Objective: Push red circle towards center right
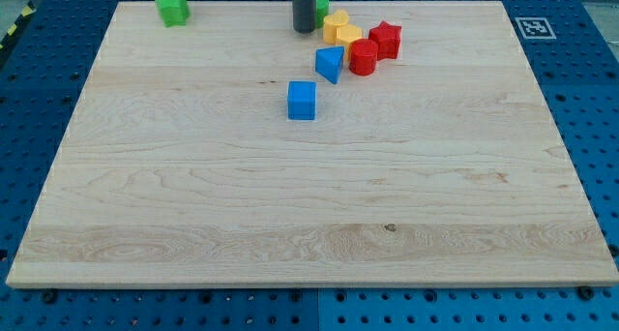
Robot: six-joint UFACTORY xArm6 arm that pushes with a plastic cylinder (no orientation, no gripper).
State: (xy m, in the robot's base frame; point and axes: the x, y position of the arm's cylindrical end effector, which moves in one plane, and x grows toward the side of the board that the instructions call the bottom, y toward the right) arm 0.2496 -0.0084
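Note:
The red circle (364, 57) lies near the view's top, right of centre, touching a red star (386, 39) on its upper right. A blue triangle (330, 64) sits just to its left. Two yellow blocks (337, 24) (347, 36) lie above and left of the red circle. My tip (304, 29) stands at the view's top, left of the yellow blocks and apart from the red circle. A green block (321, 7) is partly hidden behind the rod.
A blue cube (302, 100) lies below the cluster. A green star (173, 8) sits at the top left of the wooden board (290, 205). A marker tag (532, 27) is at the top right corner.

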